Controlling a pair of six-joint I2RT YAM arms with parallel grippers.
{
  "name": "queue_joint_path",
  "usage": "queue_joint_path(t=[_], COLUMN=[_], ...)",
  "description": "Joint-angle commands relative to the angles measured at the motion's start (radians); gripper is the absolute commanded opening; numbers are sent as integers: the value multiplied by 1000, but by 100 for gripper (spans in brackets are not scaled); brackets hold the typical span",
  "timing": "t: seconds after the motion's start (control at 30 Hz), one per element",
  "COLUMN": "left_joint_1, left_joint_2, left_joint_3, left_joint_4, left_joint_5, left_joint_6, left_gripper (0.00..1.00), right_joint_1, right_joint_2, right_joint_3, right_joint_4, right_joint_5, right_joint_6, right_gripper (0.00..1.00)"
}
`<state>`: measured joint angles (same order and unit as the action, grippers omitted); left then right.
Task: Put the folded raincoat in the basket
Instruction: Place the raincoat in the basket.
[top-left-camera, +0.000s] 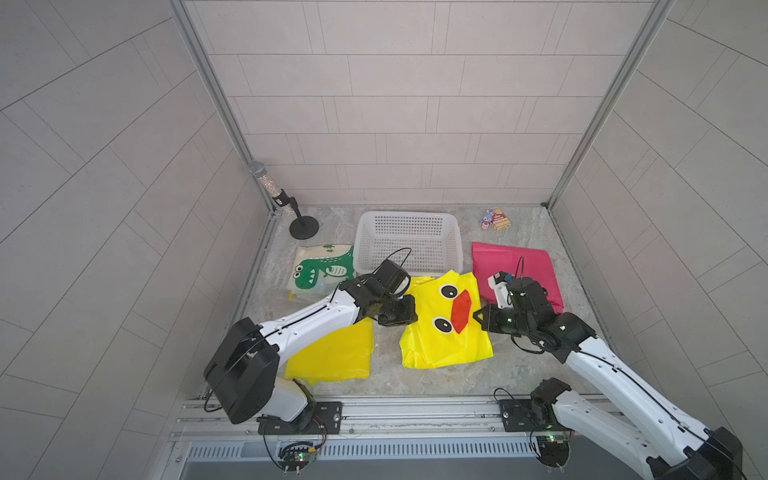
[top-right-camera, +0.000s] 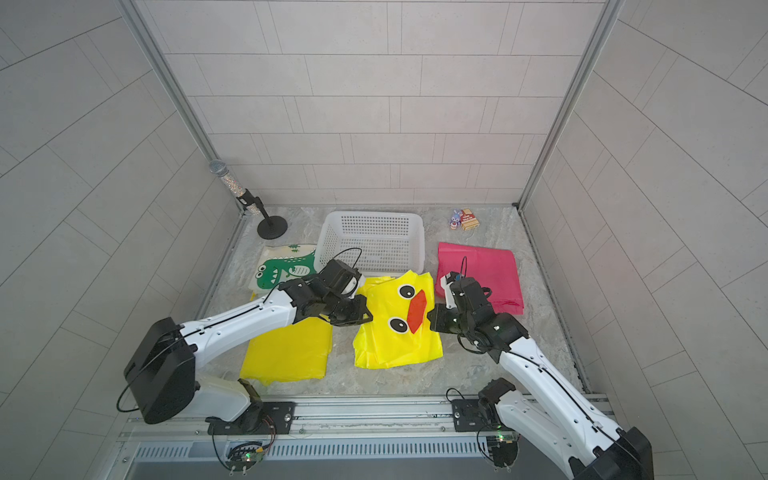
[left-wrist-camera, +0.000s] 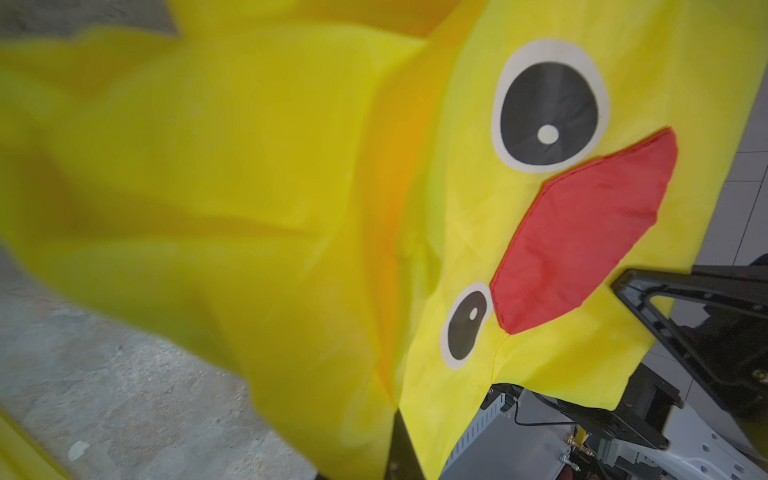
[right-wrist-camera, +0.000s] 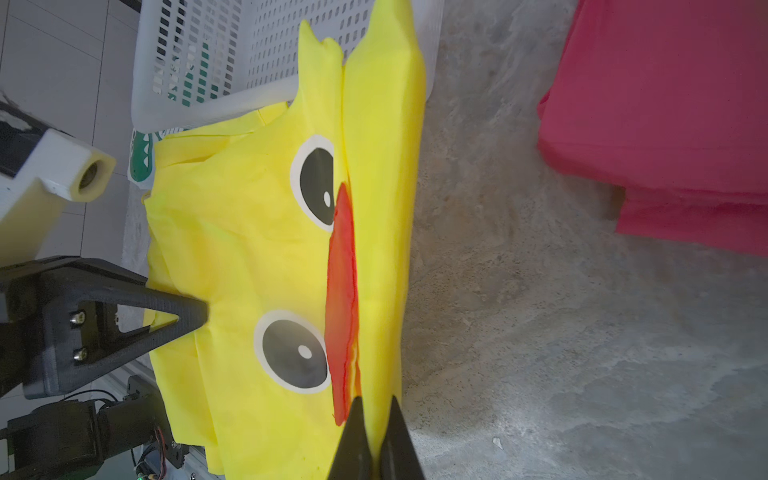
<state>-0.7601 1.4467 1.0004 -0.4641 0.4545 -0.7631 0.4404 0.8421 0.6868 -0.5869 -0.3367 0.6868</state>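
Note:
The folded raincoat (top-left-camera: 440, 345), yellow with a duck face and red beak, hangs between my two grippers in front of the basket. My left gripper (top-left-camera: 411, 309) is shut on its left edge, the cloth covering the fingertips in the left wrist view (left-wrist-camera: 397, 415). On the opposite edge, beside the beak, my right gripper (top-left-camera: 478, 318) is shut with a fold pinched between its jaws (right-wrist-camera: 376, 401). The white perforated basket (top-left-camera: 409, 216) stands just behind and holds nothing. The raincoat's far corners (right-wrist-camera: 324, 45) reach over the basket's near rim (right-wrist-camera: 208, 112).
A pink folded raincoat (top-left-camera: 523, 266) lies to the right, a dinosaur-print one (top-left-camera: 320, 270) to the left, and a plain yellow one (top-left-camera: 332, 353) under my left arm. A microphone on a stand (top-left-camera: 270, 187) fills the back left corner. A small toy and box (top-left-camera: 496, 219) sit back right.

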Motion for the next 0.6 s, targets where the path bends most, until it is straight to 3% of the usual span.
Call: queue_joint_path(t=[0.0,0.57], left_joint_1=[4,208], left_joint_2=[-44,98], left_joint_3=[65,495], left_joint_4=[-74,-366], left_joint_5=[-28,65], left_joint_6=[33,232], left_gripper=[0,1], right_joint_1=[7,-22], right_joint_2=[9,308], right_joint_3=[61,444], right_joint_4=[-43,-86], right_joint_5=[1,-78], right_joint_6=[-17,-80], right_gripper=[0,0])
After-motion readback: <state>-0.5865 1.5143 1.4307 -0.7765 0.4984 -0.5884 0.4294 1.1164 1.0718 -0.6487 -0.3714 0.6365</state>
